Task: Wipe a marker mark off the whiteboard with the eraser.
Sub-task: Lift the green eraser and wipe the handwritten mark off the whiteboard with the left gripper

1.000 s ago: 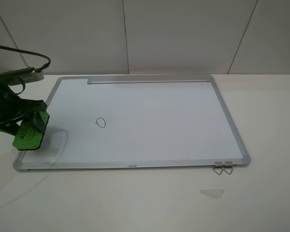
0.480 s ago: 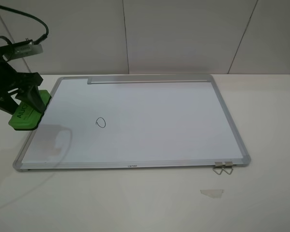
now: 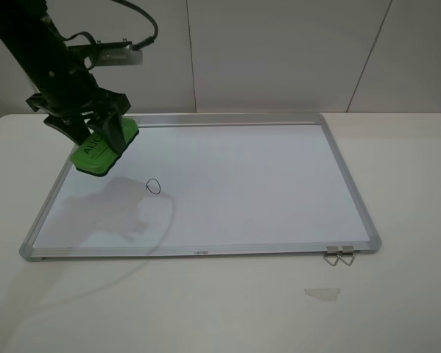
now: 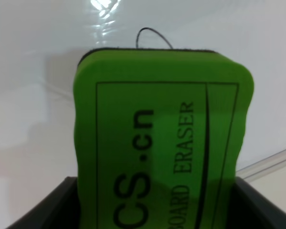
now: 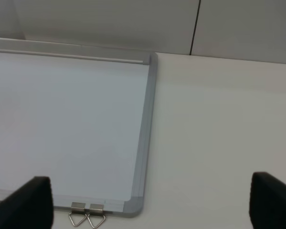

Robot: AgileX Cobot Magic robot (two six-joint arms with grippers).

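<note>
The whiteboard (image 3: 279, 184) lies flat on the table, silver frame all round. The marker mark (image 3: 154, 187), a small black loop, sits on its left half. My left gripper (image 3: 100, 141) is shut on the green eraser (image 3: 104, 150) and holds it tilted above the board's far left corner, up and left of the mark. In the left wrist view the eraser (image 4: 162, 138) fills the frame, with the top of the mark (image 4: 152, 34) showing just beyond its edge. My right gripper (image 5: 150, 191) is open and empty, off beyond the board's near right side (image 5: 133, 202).
A silver tray strip (image 3: 227, 121) runs along the board's far edge. Two metal clips (image 3: 339, 257) hang off the near right corner, also seen as clips (image 5: 88, 217) in the right wrist view. A scrap of clear tape (image 3: 322, 293) lies on the white table.
My left arm has carried the eraser from beside the board's left edge up and rightward, over the board's far left corner and closer to the mark.
</note>
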